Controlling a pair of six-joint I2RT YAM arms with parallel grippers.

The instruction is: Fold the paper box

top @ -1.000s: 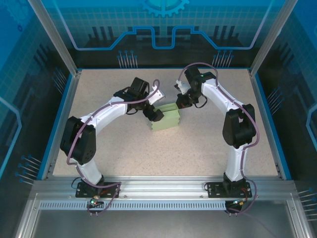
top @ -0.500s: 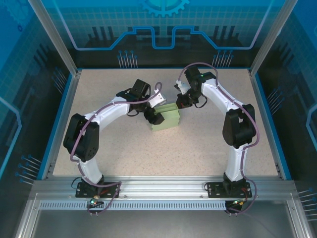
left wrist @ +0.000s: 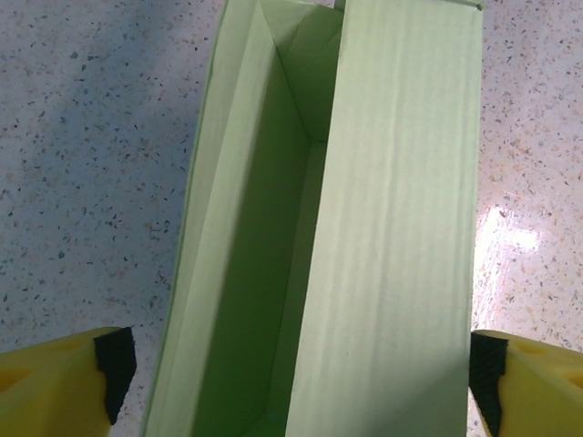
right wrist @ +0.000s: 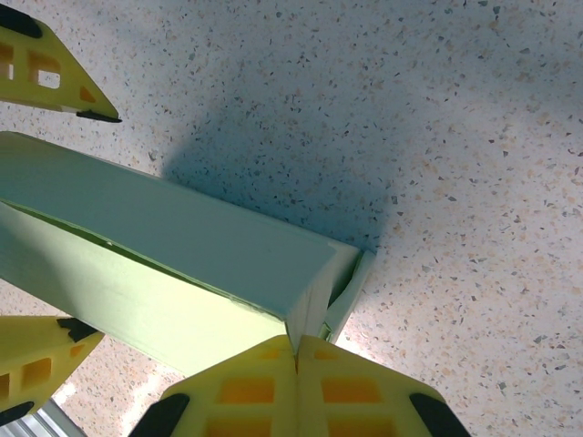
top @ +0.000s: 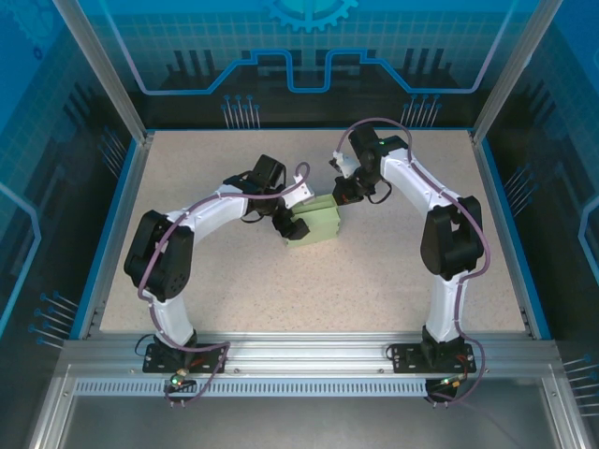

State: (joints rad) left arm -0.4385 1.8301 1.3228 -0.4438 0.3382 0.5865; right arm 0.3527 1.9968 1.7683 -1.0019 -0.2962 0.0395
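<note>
Left arm swings in closer, left gripper (left wrist: 301, 369) spread wide astride the paper box (top: 316, 223), which is standing on the table (top: 393, 271). Right gripper (right wrist: 296, 350) is clenched, tips at its corner. Light, thin card that probably crushes easily; pinch a wall edge gently.

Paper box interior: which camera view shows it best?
Left wrist: it looks straight into the paper box, with the open cavity and inner walls plain. Top external shows it small and distant; right wrist shows outer walls and one corner.

Speckled beige tabletop (top: 393, 271), blue panel walls (top: 309, 47), aluminium rail (top: 309, 360).
</note>
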